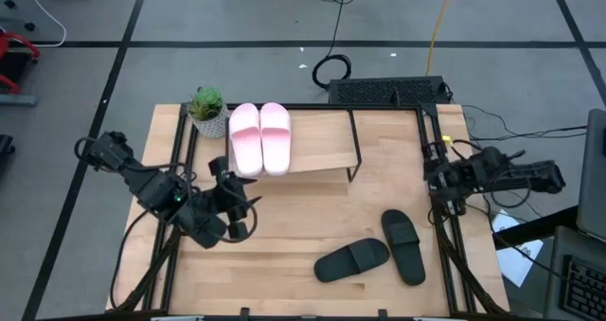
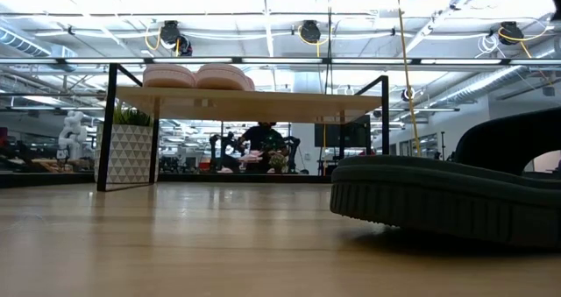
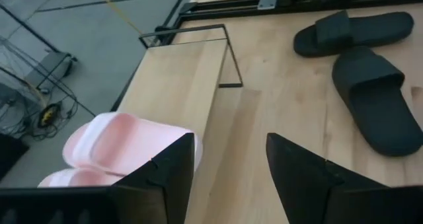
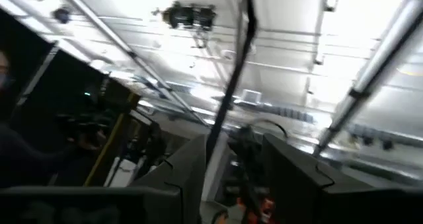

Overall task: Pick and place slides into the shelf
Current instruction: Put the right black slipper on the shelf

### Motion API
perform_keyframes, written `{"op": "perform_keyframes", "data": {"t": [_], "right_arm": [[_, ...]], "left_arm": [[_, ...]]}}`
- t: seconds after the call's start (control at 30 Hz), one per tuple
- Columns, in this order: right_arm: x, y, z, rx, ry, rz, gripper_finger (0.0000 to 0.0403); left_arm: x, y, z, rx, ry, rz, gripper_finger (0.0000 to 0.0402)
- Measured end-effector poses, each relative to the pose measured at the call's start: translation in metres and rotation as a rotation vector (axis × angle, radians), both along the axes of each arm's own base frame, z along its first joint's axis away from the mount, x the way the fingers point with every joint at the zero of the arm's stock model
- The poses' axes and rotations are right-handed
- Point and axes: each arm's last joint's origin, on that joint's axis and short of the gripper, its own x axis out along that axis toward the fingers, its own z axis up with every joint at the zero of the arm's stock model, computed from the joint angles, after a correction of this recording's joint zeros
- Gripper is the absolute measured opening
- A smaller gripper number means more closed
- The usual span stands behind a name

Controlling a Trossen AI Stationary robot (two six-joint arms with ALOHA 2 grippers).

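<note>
Now the right gripper, fingers apart near the tabletop's right edge, should approach the black slides (image 1: 352,259) toward the front right corner, straddling one strap, while the left gripper's fingers also stand apart.

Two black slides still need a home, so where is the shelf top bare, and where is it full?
The shelf is bare from the pink slides to its far end. The pink pair fills the end by the potted plant. The black slides lie on the table, apart from the left gripper.
</note>
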Motion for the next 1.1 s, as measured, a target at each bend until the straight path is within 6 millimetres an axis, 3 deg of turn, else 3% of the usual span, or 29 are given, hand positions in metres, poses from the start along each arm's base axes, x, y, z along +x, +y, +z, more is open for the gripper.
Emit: {"op": "perform_keyframes", "data": {"t": [0.17,0.33,0.53,0.8,1.1], "right_arm": [[0.020,0.016,0.032,-0.118,0.054,0.041,0.0141],[0.056,0.040,0.060,-0.210,0.162,-0.014,0.0141],[0.098,0.086,0.080,-0.307,0.391,-0.343,0.0141],[0.129,0.159,0.088,-0.305,0.581,-0.901,0.0141],[0.152,0.232,0.081,-0.060,0.649,-1.238,0.0141]], "left_arm": [[-0.012,-0.007,-0.003,-0.014,0.016,0.021,0.0191],[-0.023,-0.015,-0.006,-0.028,0.033,0.013,0.0191],[-0.041,-0.025,-0.010,-0.048,0.071,0.004,0.0191],[-0.063,-0.033,-0.012,-0.058,0.098,0.014,0.0191],[-0.070,-0.039,-0.013,-0.057,0.099,-0.017,0.0191]]}}
